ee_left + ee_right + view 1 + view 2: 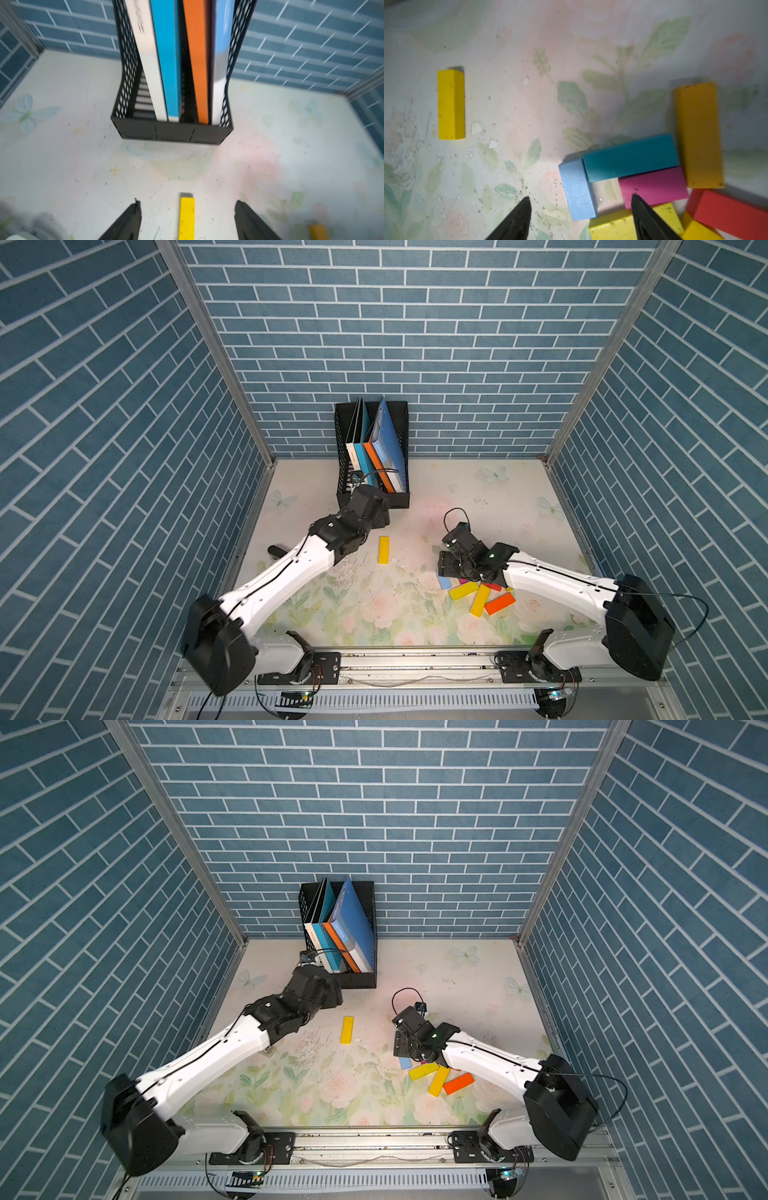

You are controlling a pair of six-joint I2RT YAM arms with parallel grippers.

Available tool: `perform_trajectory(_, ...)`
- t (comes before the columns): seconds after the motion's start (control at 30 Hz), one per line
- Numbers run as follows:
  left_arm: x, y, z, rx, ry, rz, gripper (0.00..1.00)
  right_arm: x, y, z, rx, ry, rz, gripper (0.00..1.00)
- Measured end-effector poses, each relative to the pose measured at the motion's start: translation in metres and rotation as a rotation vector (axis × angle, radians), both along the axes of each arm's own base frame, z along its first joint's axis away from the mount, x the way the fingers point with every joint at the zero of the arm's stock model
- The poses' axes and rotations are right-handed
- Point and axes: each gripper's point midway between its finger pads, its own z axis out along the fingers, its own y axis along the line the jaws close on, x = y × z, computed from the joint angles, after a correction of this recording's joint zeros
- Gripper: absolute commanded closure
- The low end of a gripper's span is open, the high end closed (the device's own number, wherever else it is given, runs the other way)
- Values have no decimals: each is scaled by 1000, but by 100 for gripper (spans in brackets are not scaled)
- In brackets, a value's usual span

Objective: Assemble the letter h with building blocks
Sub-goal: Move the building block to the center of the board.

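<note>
Table (pixel 478 497) under a floral sheet, scuffed, flecked with pale chips.

Near centre: one yellow block (pixel 383 549), flat, alone, long axis toward the back wall, well apart from the other building blocks.

Left gripper (pixel 187 203): spread wide, empty. In the left wrist view, far end of that yellow block between the two fingers, touching neither.

Right gripper (pixel 580 197): also wide, empty, over the edge of the pile on the right side of the table.

Pile, right wrist view:
- light blue block (pixel 578 191) between the fingers
- teal block (pixel 631 158) butted against it at a corner
- magenta block (pixel 654 187) alongside the teal, touching
- amber block (pixel 697 135) across the teal's far end
- red block (pixel 726 214) and two more yellow ones at the frame edge

In a top view, orange block (pixel 500 603) on the pile's outer side.

At the back wall: black mesh file holder (pixel 172 133) with upright books (pixel 166 62). Spine lettering too blurred to read.
</note>
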Motion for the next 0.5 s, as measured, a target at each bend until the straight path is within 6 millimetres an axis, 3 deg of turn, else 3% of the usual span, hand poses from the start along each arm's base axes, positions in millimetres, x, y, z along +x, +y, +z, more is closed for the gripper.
perform_trajectory(0.07,-5,10,18,-21,-64,-7,28,-3,2,-15,-12,30,7,26)
perform_trajectory(0.17,-7,24,13,-25,-63,-7,28,-4,5,-29,-16,58,15,28)
perform_trajectory(0.37,-11,52,-49,-34,79,10,32,-3,11,-46,-28,73,29,46)
perform_trajectory(0.5,-19,54,-75,-33,140,-5,35,-2,19,-48,-40,64,60,67)
